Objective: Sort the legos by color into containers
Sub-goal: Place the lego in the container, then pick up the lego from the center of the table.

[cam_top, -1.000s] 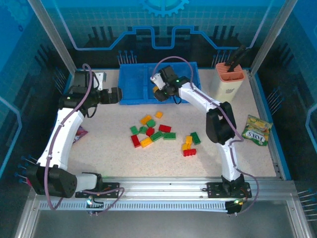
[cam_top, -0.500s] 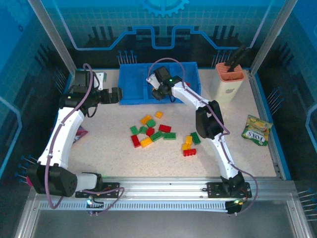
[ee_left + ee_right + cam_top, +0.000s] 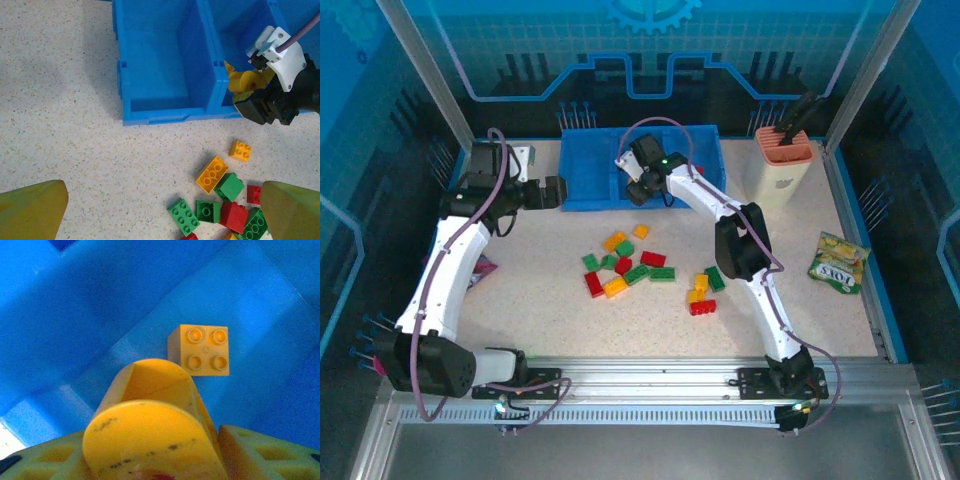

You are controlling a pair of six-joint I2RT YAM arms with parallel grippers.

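Between the latticed fingers [image 3: 265, 452] of the right gripper [image 3: 639, 184] sits a rounded yellow shape that fills the low centre of the right wrist view. What it is I cannot make out, but the jaws are opening. The gripper hangs over the middle compartment of the blue tray [image 3: 585, 165] at the table's far edge. One yellow brick [image 3: 202, 351], of four studs, lies loose on the tray floor beneath it. The left arm half covers a dark packet [image 3: 484, 268] near the left edge. The left gripper [image 3: 558, 192] is just off the tray's left end, its fingers [image 3: 30, 210] spread wide and holding nothing. The legos on the table [image 3: 650, 268] number about fifteen, roughly four red, six green and five yellow-orange; they are small, so the count is loose. The tray has three compartments. A green snack packet [image 3: 838, 262] lies by the right edge, and a cream holder [image 3: 780, 165] stands near the far right corner. The table [image 3: 550, 320] is speckled beige, framed in aluminium and walled in blue panels.
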